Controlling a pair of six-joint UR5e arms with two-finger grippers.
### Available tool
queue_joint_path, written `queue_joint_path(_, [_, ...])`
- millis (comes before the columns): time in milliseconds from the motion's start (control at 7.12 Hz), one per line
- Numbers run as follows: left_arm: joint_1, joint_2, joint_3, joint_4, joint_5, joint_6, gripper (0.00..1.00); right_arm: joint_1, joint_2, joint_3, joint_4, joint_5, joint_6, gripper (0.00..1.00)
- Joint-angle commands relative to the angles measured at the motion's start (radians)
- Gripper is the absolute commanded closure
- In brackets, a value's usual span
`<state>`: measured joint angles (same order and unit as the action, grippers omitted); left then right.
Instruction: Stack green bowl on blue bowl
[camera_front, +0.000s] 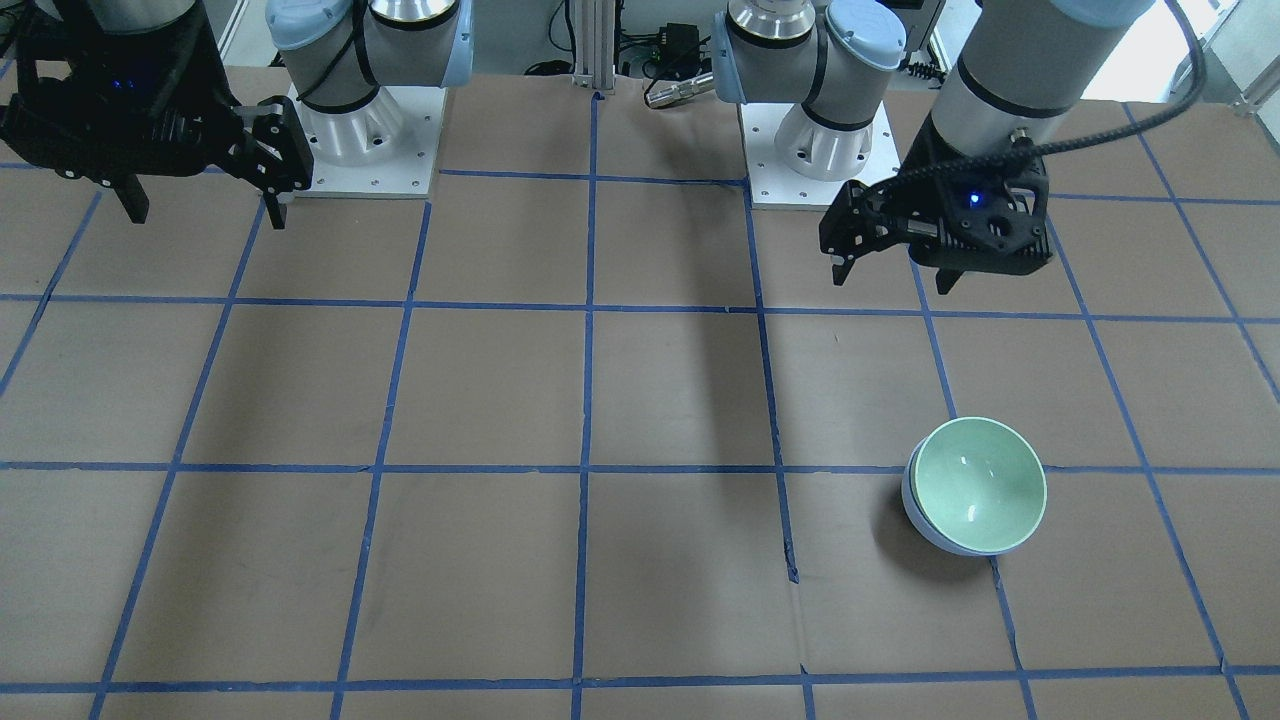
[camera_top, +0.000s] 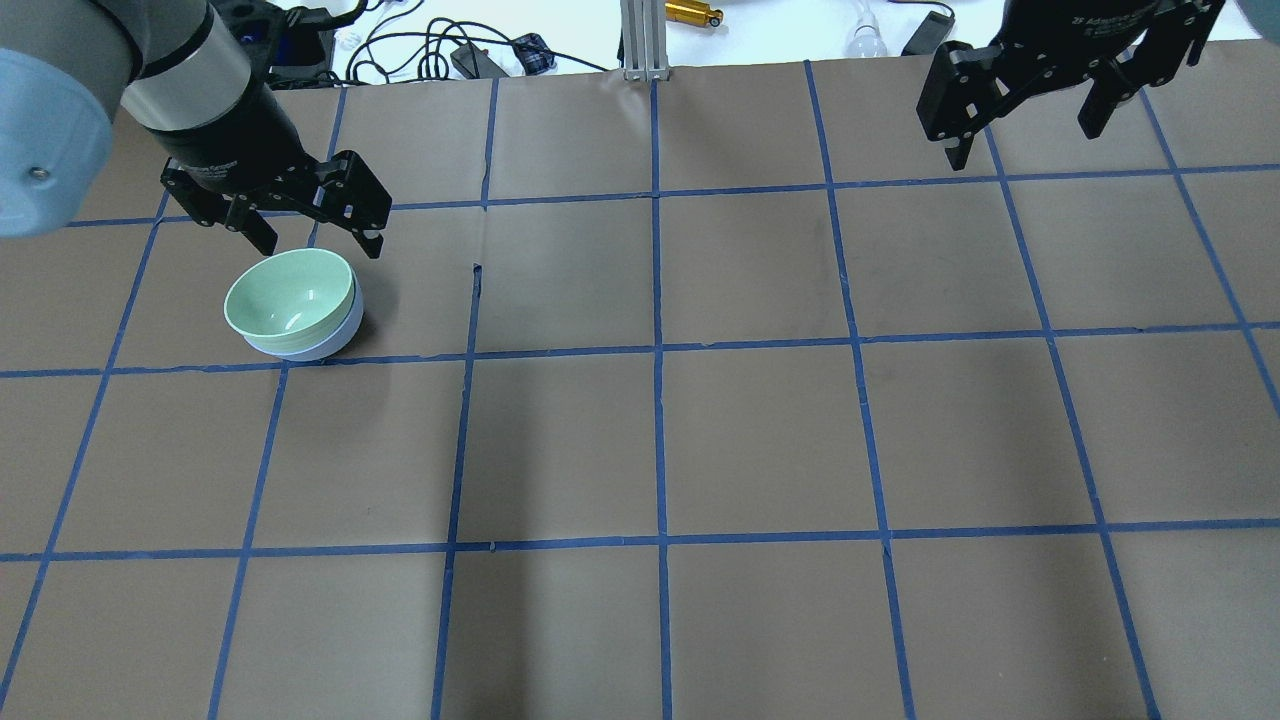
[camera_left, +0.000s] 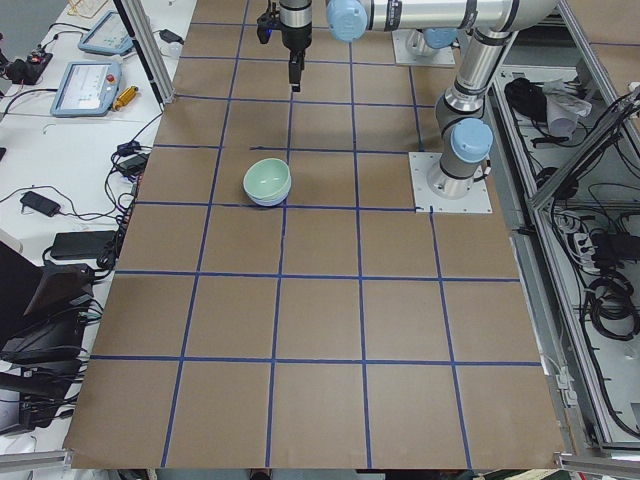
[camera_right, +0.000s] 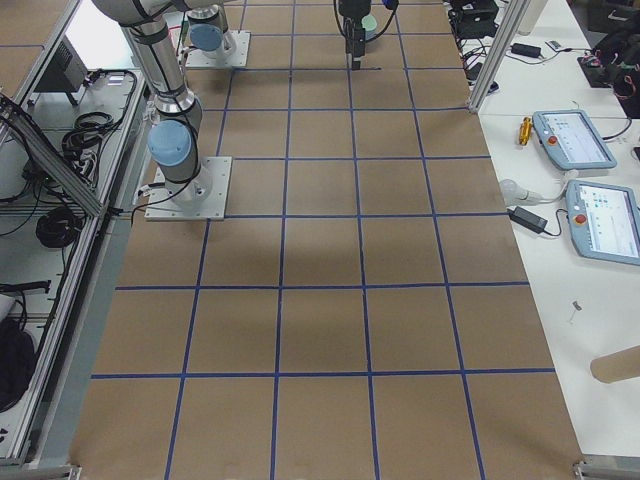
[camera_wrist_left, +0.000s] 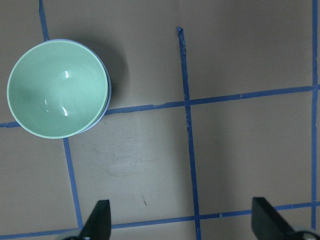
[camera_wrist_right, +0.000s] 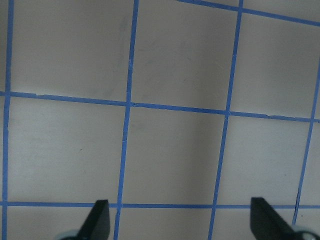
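Your glossy mint-green round bowl (camera_top: 290, 300) sits rim-up, nested in the glossy periwinkle-blue round bowl (camera_top: 310, 352), well below the left gripper (camera_top: 320, 245) and outside its spread jaws. The right gripper (camera_top: 1022, 140), well apart, is also spread wide.

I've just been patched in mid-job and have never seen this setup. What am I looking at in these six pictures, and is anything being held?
These are two robot arms bolted to a brown table marked with blue tape. Each arm ends in a two-finger gripper. Two pictures look down on the table, one from behind the robot and one from in front. Two are taken from the table's ends, and two from cameras on the wrists. The green bowl sits nested inside the blue bowl, on the robot's left side. The left gripper is raised well above them, open and holding nothing. The right gripper is far off on the other side, also open and empty.
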<state>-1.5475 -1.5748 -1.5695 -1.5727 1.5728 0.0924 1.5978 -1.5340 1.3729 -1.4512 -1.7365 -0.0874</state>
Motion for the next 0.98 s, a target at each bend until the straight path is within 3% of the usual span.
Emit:
queue_joint_path(0, [-0.058, 0.019, -0.003, -0.026, 0.003, -0.072, 0.0, 0.001, 0.0, 0.0, 0.0, 0.0, 0.0, 0.0])
queue_joint_path(842, [-0.039, 0.022, 0.003, -0.041, 0.004, -0.04, 0.0, -0.001, 0.0, 0.0, 0.0, 0.0, 0.0, 0.0])
